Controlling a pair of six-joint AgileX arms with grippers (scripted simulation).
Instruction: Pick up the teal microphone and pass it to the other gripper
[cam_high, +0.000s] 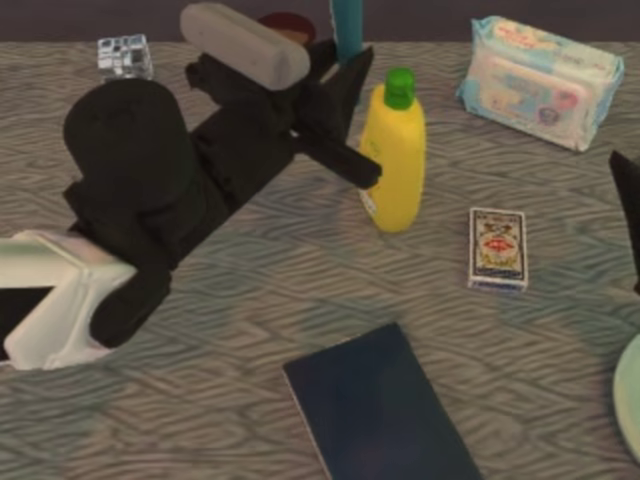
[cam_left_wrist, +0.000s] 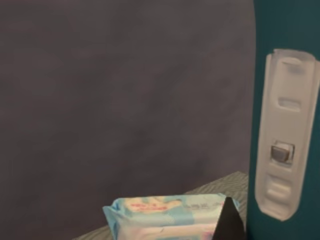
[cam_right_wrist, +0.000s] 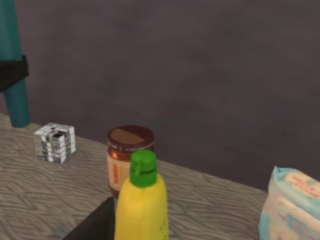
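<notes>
Grey wave-patterned table (cam_high: 250, 300) carrying clutter on all sides: yellow bottle (cam_high: 394, 160) upright just beside the left gripper (cam_high: 345, 110), wipes pack (cam_high: 540, 80) near the far right corner, card box (cam_high: 498, 248) right of the bottle, dark blue book (cam_high: 380, 410) at the near edge, mirrored cube (cam_high: 124, 56) and brown jar (cam_right_wrist: 130, 155) along the far edge. Left gripper clamped on the teal microphone (cam_high: 347, 28), held upright off the surface above the far edge, white switch patch (cam_left_wrist: 285, 135) facing the wrist camera. Right gripper (cam_high: 628, 215) barely showing at the right edge, fingers impossible to read.
</notes>
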